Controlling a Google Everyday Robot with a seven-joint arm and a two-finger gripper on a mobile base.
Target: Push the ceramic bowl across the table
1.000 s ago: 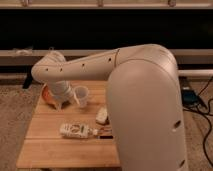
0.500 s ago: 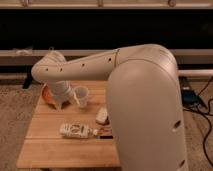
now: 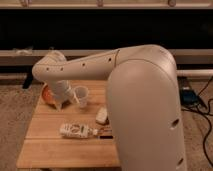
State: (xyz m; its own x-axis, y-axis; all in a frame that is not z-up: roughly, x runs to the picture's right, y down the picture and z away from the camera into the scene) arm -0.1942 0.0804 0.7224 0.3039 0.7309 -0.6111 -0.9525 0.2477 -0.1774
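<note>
The orange ceramic bowl [image 3: 46, 93] sits at the far left corner of the light wooden table [image 3: 50, 145], mostly hidden behind my arm. My gripper [image 3: 59, 101] points down at the tabletop just to the right of the bowl, well above its rim. My big white arm [image 3: 140, 95] reaches in from the right and covers the right side of the table.
A small translucent white cup [image 3: 81, 96] stands just right of the gripper. A white bottle [image 3: 76, 131] lies on its side near the table's middle. A small white object [image 3: 102, 116] lies by the arm. Cables [image 3: 200, 107] run on the carpet at right.
</note>
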